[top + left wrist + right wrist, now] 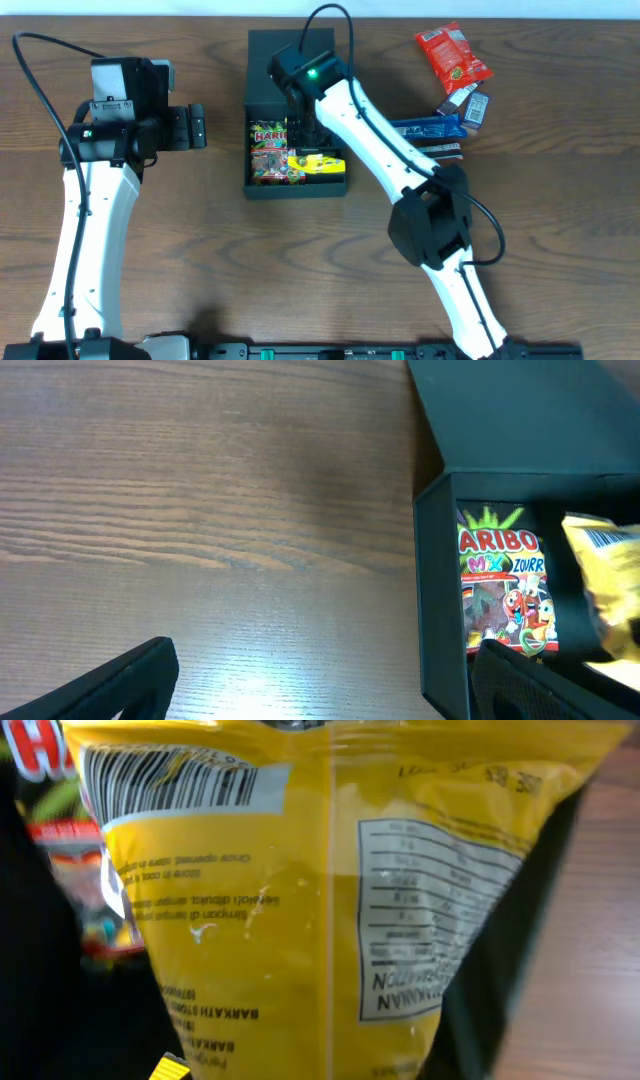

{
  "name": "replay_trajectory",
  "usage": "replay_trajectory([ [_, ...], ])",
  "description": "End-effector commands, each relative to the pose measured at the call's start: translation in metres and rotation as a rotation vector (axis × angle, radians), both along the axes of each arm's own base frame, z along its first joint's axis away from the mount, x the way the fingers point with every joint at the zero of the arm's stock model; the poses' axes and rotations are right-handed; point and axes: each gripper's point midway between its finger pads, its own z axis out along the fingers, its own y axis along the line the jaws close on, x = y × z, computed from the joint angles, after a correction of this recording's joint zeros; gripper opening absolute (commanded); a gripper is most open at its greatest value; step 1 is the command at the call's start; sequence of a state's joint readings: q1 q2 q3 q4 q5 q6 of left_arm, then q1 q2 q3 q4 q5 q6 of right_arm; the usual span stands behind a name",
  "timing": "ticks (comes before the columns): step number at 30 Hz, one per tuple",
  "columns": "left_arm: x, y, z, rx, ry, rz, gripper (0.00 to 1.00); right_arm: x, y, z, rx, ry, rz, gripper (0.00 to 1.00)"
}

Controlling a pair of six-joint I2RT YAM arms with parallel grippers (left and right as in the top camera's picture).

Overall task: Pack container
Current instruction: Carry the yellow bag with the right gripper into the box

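The container [247,150] is a dark box in the middle of the table, its flap lid [290,45] open toward the back. Inside lie a Haribo packet [268,150] and a yellow packet [318,163]. My right gripper [300,130] reaches down into the box. In the right wrist view its fingers [300,1060] stand a little apart, with the yellow packet [300,920] between them and filling the view. My left gripper [197,127] is open and empty, left of the box. The left wrist view shows the box wall [440,580], the Haribo packet [500,590] and the yellow packet [610,580].
Right of the box lie loose snacks: a red packet [453,55], a small dark-blue packet [470,108], a blue bar [430,128] and a brown bar [440,150]. My right arm spans from the front edge up over the box.
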State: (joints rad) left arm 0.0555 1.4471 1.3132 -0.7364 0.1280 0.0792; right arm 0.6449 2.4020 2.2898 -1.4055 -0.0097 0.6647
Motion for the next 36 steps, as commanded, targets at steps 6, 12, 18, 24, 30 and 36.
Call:
replay_trajectory([
  [6,0.003,0.001,0.013,0.001,-0.032,-0.001,0.95,0.009,-0.010,-0.011,-0.067,-0.070,-0.113,0.50],
  [12,0.003,0.001,0.013,0.001,-0.032,-0.001,0.95,0.010,-0.010,0.003,-0.059,-0.081,-0.105,0.79],
  [18,0.003,0.001,0.013,0.002,-0.034,-0.001,0.95,0.020,-0.006,0.072,0.007,-0.206,-0.041,0.50],
  [24,0.003,0.001,0.013,0.002,-0.034,-0.001,0.95,0.012,-0.013,0.087,-0.014,-0.216,0.065,0.01],
  [30,0.003,0.001,0.013,0.002,-0.034,-0.001,0.95,-0.012,-0.007,0.017,-0.009,-0.029,0.142,0.01],
  [36,0.003,0.001,0.013,0.002,-0.034,-0.001,0.95,-0.021,-0.006,-0.037,-0.007,0.016,0.165,0.01],
])
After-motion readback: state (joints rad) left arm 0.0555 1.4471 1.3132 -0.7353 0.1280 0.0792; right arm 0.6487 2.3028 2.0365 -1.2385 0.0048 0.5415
